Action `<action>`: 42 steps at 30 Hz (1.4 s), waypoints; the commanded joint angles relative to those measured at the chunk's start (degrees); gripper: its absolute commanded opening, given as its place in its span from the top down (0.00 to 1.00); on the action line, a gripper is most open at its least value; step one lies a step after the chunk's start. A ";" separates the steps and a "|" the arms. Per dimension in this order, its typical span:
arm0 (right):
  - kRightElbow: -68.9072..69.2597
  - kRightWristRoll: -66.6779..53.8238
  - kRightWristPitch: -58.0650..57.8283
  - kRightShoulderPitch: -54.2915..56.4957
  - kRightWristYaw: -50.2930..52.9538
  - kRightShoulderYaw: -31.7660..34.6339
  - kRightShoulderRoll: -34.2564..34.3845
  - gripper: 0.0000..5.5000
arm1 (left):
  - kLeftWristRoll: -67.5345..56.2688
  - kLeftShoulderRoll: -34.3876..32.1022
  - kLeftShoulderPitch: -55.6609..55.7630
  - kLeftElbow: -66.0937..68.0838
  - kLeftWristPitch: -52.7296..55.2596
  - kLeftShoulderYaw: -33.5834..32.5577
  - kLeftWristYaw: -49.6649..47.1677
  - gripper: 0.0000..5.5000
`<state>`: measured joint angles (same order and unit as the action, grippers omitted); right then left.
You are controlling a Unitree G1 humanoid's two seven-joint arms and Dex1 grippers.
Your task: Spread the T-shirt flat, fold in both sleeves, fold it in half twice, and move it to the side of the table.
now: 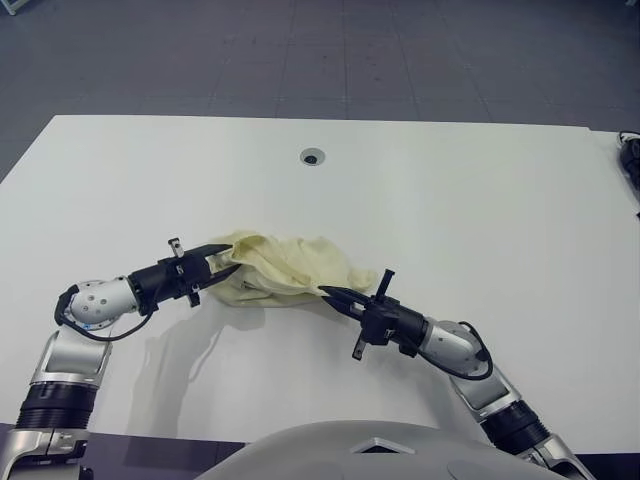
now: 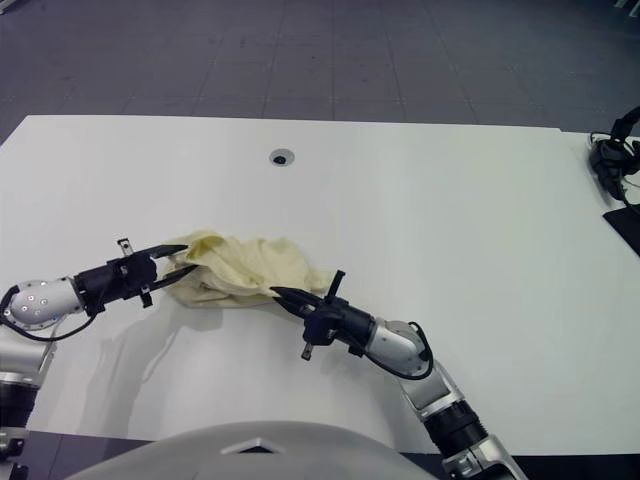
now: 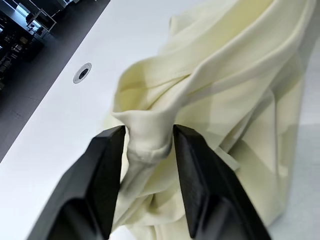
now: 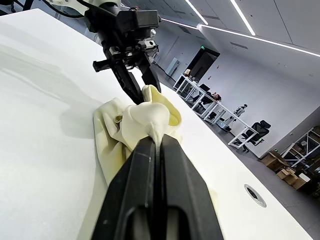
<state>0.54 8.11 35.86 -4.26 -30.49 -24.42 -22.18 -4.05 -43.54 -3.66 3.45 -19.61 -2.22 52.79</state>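
T-shirt: a pale yellow T-shirt [image 1: 285,265] lies crumpled in a loose heap on the near half of the white table [image 1: 450,200], a little left of the middle. It is bunched and creased, with neither sleeve laid out.
Left claw: the left gripper [image 1: 232,258] is at the shirt's left end. In the left wrist view its two black fingers [image 3: 102,180] stand either side of a twisted rope of cloth and press on it, so it has the fabric pinched.
Left arm pose: it comes in from the table's left edge, low over the top and nearly level. The forearm points to the right, toward the heap.
Right claw: the right gripper [image 1: 324,292] is at the shirt's near right edge. Seen from its own wrist, the fingers [image 4: 140,170] are drawn tight together with a small peak of cloth nipped at their tips.
Right arm pose: it rises from the near right corner with the elbow bent, and the forearm angles left and away toward the shirt, low over the table.
Between the two: the heap lies between the claws, one at either end, the cloth bunched in folds rather than pulled flat.
Table: a round cable hole [image 1: 313,157] sits farther back, well apart from the shirt.
Far right edge: black cables [image 2: 610,155] lie there.
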 commanded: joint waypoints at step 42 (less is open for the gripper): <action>-50.43 1.48 7.75 64.81 16.85 28.00 -15.87 1.00 | 31.23 5.93 72.74 37.85 -3.90 13.42 -37.33 1.00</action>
<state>-47.94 9.73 43.51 58.92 -15.84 1.59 -34.96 25.47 -34.67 68.68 39.83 -23.56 11.89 18.33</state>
